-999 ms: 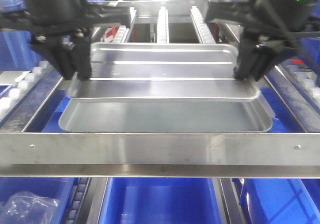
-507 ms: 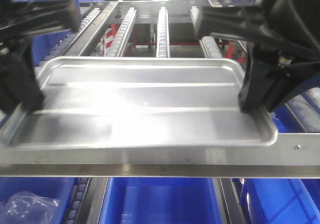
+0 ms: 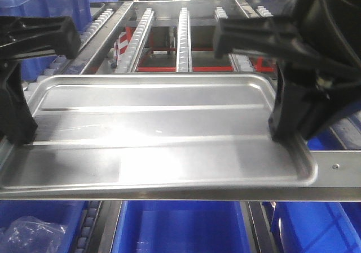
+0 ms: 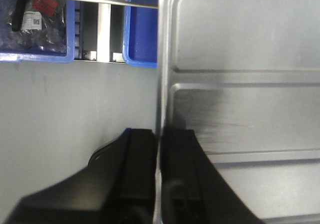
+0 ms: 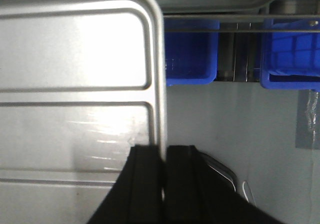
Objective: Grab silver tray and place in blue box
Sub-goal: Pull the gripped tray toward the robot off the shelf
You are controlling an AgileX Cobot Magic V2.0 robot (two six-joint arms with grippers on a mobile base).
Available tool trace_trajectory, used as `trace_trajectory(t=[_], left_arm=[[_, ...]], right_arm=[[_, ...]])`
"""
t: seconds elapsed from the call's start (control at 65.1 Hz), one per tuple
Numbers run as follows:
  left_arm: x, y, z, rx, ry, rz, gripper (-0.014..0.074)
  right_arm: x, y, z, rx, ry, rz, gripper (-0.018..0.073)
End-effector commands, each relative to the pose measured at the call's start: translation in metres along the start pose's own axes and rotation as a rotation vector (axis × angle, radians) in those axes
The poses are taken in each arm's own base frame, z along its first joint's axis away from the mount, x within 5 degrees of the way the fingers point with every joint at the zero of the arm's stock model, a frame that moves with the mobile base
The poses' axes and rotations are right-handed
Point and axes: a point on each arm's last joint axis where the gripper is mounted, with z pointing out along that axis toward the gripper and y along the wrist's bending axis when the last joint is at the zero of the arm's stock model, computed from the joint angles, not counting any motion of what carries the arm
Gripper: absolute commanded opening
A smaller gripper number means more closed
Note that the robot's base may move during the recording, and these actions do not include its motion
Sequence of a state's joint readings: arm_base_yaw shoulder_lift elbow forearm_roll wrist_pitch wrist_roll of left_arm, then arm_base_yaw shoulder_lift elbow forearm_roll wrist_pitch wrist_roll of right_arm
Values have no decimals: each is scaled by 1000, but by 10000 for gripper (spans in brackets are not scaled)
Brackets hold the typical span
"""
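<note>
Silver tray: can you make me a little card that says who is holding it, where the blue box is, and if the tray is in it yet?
Thing: silver tray, shiny, nothing on it
Held by: left gripper and right gripper, one on each short side
Jaws: both pinch the tray's rim
Tray position: up in the air, about level, its near edge at the steel rail in the front view
Blue box: blue box sits lower, seen under the rail
In the box yet: no
</note>
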State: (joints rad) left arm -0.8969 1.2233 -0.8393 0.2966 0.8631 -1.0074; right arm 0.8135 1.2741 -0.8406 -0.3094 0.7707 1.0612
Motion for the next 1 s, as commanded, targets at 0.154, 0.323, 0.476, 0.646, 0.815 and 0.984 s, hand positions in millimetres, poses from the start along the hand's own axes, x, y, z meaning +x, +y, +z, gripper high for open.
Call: trace_trajectory(t=[0.154,0.323,0.476,0.646,0.815,0.984], left_arm=[[-3,3,-11,-10,-22,-9,-6],[-2,1,-12,-2,-22,-5,-6],[-5,-3,-16,2,-25,-14,-6],[-7,-11,-11,-40,-23,37,-6],[-5,-16,-6,-50,-7,55,-6],[-6,-17,-6,-38,-18,60,-6]], right_arm=[[3,-19,-23,18,-57,-8,57],[3,-21,-26,19,-58,-5,57],[4,-21,-24,18,-57,-7,57],[5,-21,-24,19,-55,-7,57],[5,-22,-24,23,-53,-7,57],[5,-22,-24,27,-50,-8,57]])
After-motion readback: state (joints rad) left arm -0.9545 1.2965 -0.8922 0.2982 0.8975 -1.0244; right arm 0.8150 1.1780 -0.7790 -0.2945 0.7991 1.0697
